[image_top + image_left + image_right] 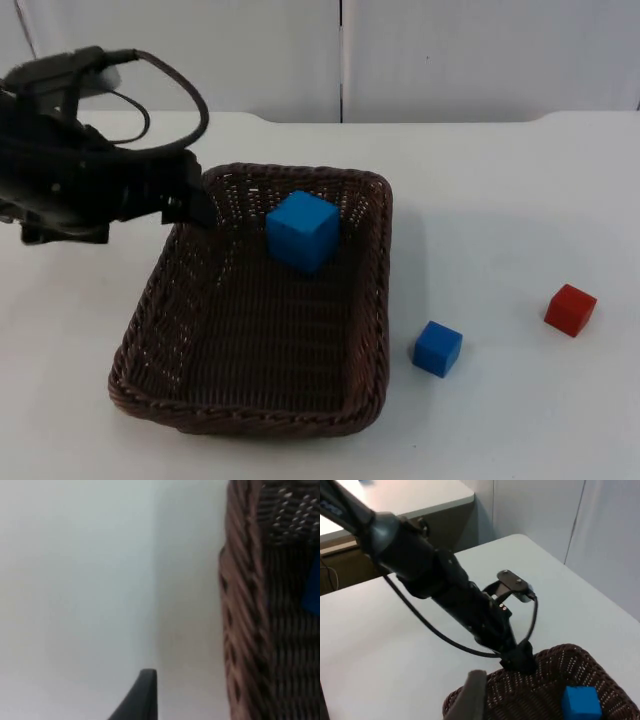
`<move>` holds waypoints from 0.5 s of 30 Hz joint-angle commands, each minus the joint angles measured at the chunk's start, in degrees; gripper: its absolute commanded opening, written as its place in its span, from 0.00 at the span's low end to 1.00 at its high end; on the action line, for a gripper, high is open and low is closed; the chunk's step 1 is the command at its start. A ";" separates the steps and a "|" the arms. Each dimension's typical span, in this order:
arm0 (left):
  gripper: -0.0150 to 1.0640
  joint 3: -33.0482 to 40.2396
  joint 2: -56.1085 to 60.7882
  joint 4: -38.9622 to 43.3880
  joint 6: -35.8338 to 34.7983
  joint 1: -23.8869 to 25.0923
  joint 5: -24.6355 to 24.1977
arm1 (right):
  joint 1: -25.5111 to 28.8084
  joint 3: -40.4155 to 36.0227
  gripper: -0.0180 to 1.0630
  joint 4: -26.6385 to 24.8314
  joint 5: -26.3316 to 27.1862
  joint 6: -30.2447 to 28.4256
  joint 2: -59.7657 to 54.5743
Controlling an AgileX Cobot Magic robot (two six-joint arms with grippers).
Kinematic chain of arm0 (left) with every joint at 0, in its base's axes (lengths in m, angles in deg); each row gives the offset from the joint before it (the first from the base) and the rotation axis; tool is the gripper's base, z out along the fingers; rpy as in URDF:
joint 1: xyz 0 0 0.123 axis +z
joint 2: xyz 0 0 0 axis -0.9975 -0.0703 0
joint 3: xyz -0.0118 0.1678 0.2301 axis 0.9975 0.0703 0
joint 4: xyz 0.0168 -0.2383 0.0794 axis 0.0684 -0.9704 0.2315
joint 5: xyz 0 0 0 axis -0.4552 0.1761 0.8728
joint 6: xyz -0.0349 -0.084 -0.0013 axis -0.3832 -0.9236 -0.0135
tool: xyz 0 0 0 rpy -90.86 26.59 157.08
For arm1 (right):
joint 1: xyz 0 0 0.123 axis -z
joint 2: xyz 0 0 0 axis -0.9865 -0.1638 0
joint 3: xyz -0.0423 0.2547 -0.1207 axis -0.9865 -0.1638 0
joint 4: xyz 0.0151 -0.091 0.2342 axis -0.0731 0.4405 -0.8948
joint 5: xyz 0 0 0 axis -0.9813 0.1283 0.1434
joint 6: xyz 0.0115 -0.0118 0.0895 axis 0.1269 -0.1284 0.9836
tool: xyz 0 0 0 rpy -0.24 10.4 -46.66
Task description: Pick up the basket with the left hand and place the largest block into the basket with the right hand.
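Brown wicker basket (250, 390) sits flat on the white tabletop (520, 200), left of the tabletop's centre, long axis running from the near edge toward the partition wall. Large blue block (302, 230) rests inside the basket, toward its far end, clear of the rim. In the right wrist view the same block (581, 703) lies on the basket floor.

Left gripper (195, 205) is at the basket's far left corner, fingertips at the rim where the left wall meets the far wall. I cannot tell whether its fingers are apart or pressed on the wicker. In the left wrist view the basket wall (245, 630) stands close beside 1 black fingertip (140, 697), with bare table between them.

Right gripper (470, 700) hangs above the table out of the top view; its finger spacing cannot be told.

2 smaller cubes lie outside the basket: small blue cube (438, 348) just beside the basket's right wall near the front edge, red cube (571, 309) nearer the tabletop's right edge, well apart from the basket.
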State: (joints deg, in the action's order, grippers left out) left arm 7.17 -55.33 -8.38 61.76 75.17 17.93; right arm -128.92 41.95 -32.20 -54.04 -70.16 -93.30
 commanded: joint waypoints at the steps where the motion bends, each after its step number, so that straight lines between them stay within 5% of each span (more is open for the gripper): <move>1: 0.90 2.13 4.41 0.67 -0.49 -0.25 0.28 | 0.08 -0.14 0.78 0.36 -0.03 0.10 1.17; 15: 0.90 8.87 21.89 2.37 -0.73 -0.25 -5.46 | -0.15 -0.48 0.78 0.03 -4.52 0.25 1.45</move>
State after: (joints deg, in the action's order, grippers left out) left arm 15.26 -35.58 -6.38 61.53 75.17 13.42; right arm -128.92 41.74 -32.21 -57.82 -70.16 -92.16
